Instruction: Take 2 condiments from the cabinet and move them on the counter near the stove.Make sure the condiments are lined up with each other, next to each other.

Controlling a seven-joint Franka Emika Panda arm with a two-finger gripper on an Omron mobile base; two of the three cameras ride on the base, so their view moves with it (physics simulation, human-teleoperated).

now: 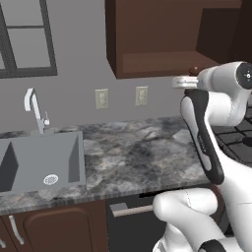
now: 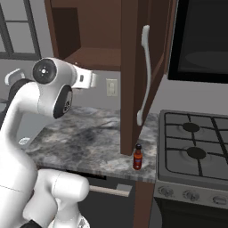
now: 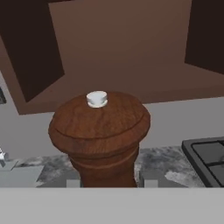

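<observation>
Pepper mill [image 3: 99, 135] apparently clamped between jaws, cabinet [image 3: 131, 48] behind.

A grey sink [image 1: 42, 162] with a white faucet [image 1: 33, 110] lies far left of the gripper and lower, two wall outlets [image 1: 102, 98] between, a window [image 1: 27, 39] above the sink.

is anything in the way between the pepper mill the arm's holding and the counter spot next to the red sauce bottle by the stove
Nothing visible blocks it. The pepper mill sits in the shut gripper, out in front of the cabinet. The counter left of the sauce bottle is bare, though the open cabinet door hangs just behind the bottle.
</observation>
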